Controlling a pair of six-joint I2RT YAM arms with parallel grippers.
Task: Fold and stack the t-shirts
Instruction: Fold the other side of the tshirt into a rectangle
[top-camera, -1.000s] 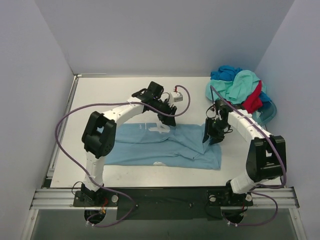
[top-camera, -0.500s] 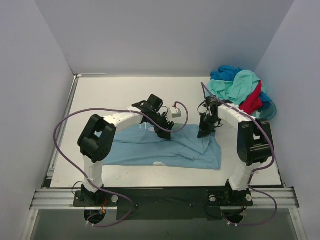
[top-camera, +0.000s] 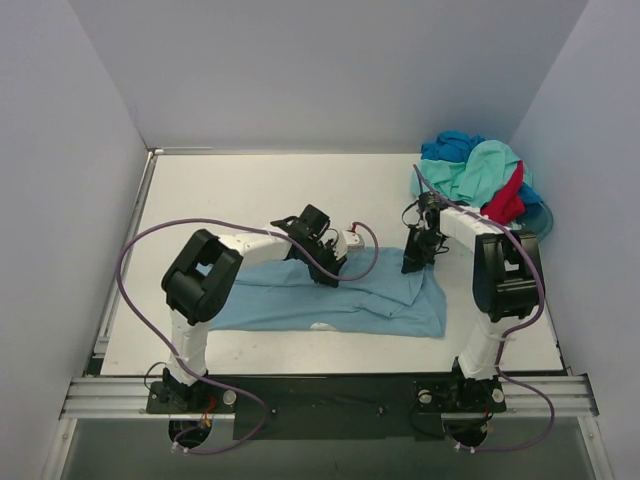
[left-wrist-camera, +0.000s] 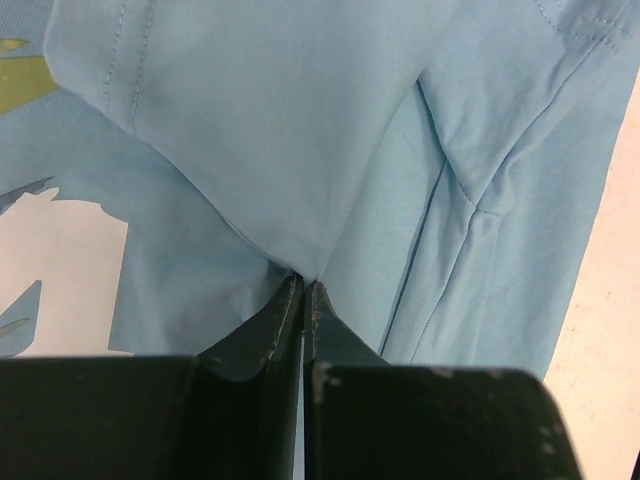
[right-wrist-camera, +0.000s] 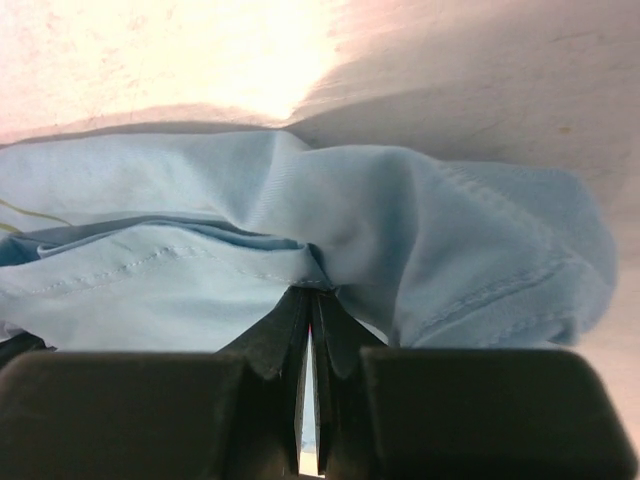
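The left fingers and right fingers both pinch folds of the sky-blue t-shirt, limp, light cloth probably best held by the stitched edges at their tips.

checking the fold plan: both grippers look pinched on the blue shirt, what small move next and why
Probably raise both together a little to start folding the shirt. The left gripper and right gripper are each shut on the shirt, and it lies spread on the table.

Spread t-shirt on table centre, shirt heap behind, far right.
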